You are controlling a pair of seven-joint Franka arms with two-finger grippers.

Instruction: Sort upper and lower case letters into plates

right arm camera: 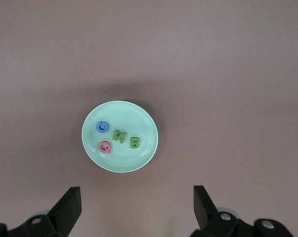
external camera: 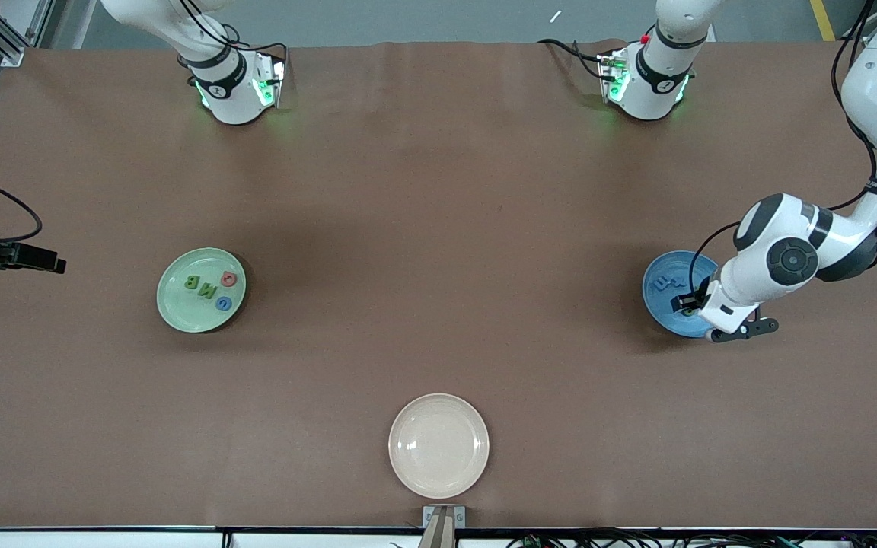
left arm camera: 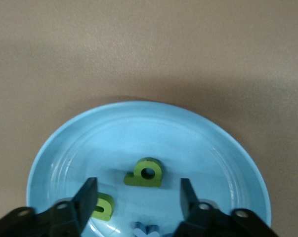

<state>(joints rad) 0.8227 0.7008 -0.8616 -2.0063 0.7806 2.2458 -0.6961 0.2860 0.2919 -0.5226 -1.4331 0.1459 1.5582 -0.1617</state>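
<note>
My left gripper hangs open just above the bright blue plate, with nothing between its fingers. A green letter lies loose on the plate under the gap. A second green letter and a blue one lie beside it. From the front, the left gripper covers part of the blue plate. The pale green plate holds a green B, a green M, a red letter and a blue letter. My right gripper moves open and high over bare table beside the green plate.
A cream-beige plate sits bare near the table's front edge, midway along it. Brown tabletop stretches between the three plates. The two arm bases stand along the table's edge farthest from the camera.
</note>
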